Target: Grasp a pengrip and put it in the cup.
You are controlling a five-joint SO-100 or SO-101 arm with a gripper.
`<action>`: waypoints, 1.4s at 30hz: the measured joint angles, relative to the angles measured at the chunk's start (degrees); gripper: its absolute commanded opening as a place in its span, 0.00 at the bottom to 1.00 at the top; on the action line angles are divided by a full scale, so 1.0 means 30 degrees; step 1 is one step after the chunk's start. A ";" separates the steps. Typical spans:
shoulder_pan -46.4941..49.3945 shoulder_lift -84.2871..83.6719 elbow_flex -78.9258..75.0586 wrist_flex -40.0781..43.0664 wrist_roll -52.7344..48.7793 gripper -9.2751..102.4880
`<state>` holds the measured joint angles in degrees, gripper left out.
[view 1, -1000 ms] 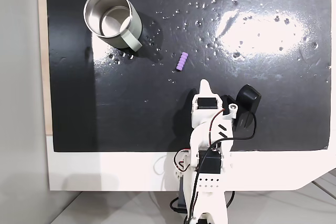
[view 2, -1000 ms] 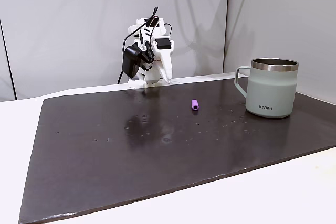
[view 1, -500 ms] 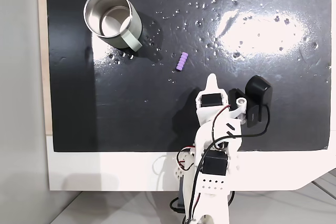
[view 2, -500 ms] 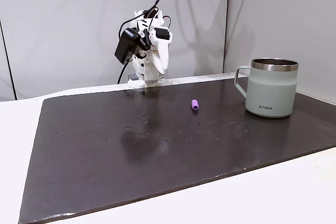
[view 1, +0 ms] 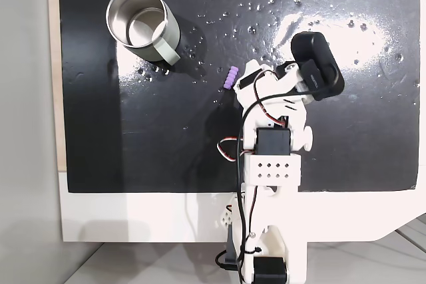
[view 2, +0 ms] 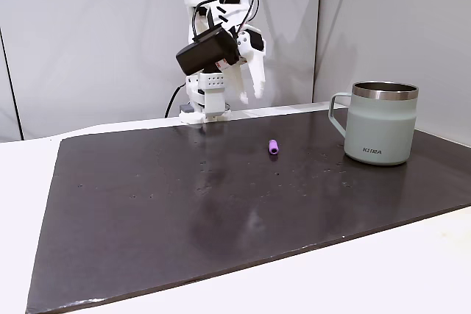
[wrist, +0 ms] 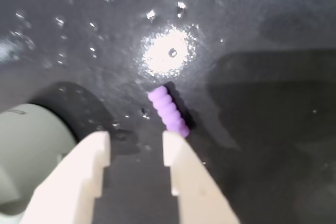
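Note:
The pengrip is a tiny light-purple ribbed tube lying on the black mat, right of the cup in this fixed view. The steel cup stands upright, its handle toward the pengrip. My gripper hovers just right of the pengrip, raised above the mat and pointing down. In the wrist view the gripper is open with nothing between its white fingers. The pengrip lies just beyond the right fingertip. The cup's pale wall shows at the left. From the side the pengrip sits left of the cup.
The black mat covers most of a white table, with small specks and a bright glare patch. The arm's base stands at the mat's far edge. A black camera rides on the wrist.
The arm has unfolded from near its base, risen and reached forward over the mat. The gripper now hangs close beside the pengrip. Pengrip and cup have not moved.

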<state>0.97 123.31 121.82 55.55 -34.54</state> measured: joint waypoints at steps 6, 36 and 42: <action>0.0029 -0.3779 -0.2783 0.1758 -0.1670 0.23; -0.3252 -1.4385 -0.8057 0.4424 -0.3105 0.17; -0.3281 -1.4707 -0.8115 0.3516 -0.3135 0.10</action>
<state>-8.88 79.19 97.47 66.09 -43.95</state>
